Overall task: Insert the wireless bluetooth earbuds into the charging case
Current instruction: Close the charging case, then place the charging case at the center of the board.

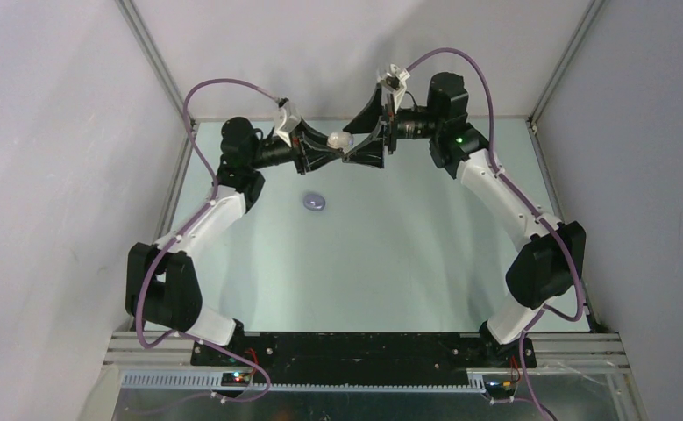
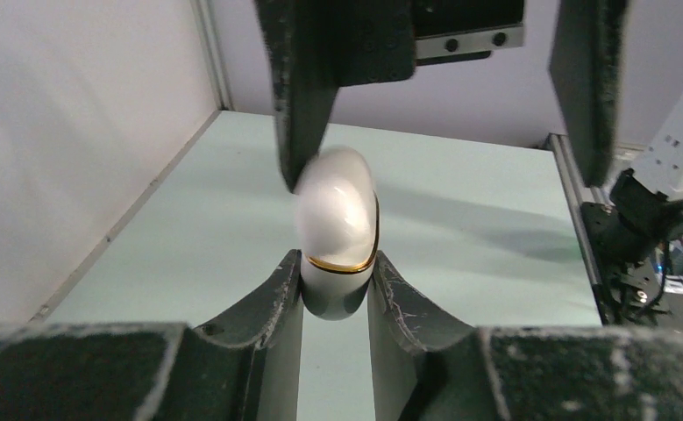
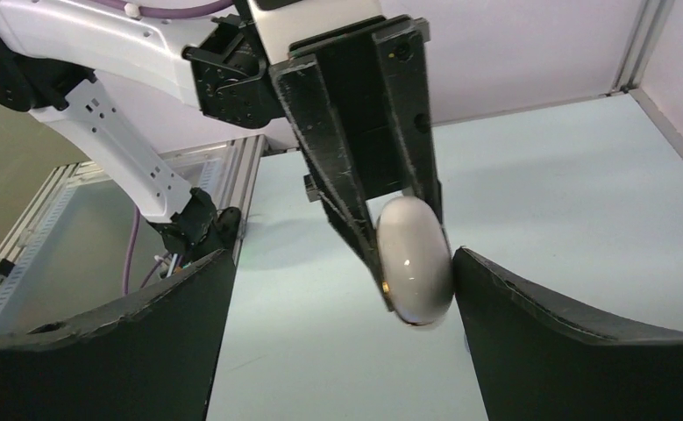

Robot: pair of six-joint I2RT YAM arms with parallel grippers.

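- Lid-opening looks like the step in hand. The white charging case [image 2: 337,210] shows its gold seam apparently shut, though its upper half is blurred.
- Left gripper [image 2: 337,272] is clenched on the case's lower half and holds it upright in the air, above the far part of the table [image 1: 408,254].
- Right gripper [image 3: 345,256] is spread wide and grasps nothing. Its fingers straddle the case's upper half: one looks to touch the lid, the other stands apart.
- Next, I judge, the right fingers must catch the lid and swing it back without twisting the glossy shell out of the narrow left grip.
- A small pale purple item [image 1: 315,201] lies on the table, well apart from the case. It is too small to tell whether it is an earbud.
- No white earbuds show in any view.
- The two grippers meet tip to tip, which leaves little room around the lid.
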